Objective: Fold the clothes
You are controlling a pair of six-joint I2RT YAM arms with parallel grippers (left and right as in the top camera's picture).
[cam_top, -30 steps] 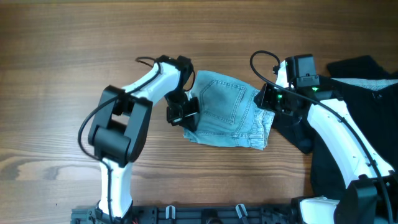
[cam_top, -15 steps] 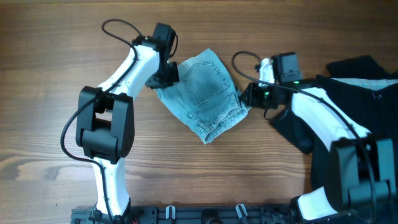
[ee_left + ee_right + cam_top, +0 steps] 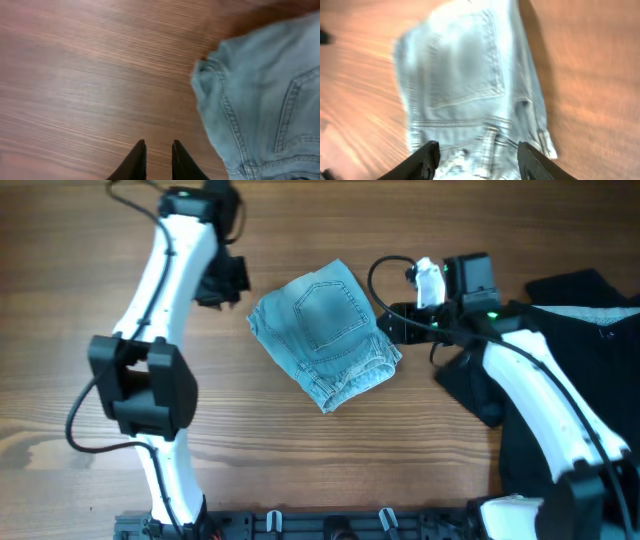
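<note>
The light-blue denim shorts point(image 3: 322, 335) lie folded into a compact bundle mid-table, back pocket up and cuffed hems toward the front right. They also show in the left wrist view point(image 3: 260, 100) and the right wrist view point(image 3: 465, 85). My left gripper point(image 3: 222, 283) is off to the shorts' left over bare wood, its fingers point(image 3: 158, 152) nearly together and empty. My right gripper point(image 3: 388, 328) is at the shorts' right edge, fingers point(image 3: 479, 157) spread wide above the hem end and holding nothing.
A large black garment point(image 3: 580, 310) lies at the right of the table, partly under my right arm. Bare wood table point(image 3: 80, 400) lies to the left of and in front of the shorts. A dark rail point(image 3: 330, 525) runs along the front edge.
My left gripper has let go of the shorts and swung up and to the left, away from them. The shorts have settled in a folded bundle. My right gripper stays at their right edge.
</note>
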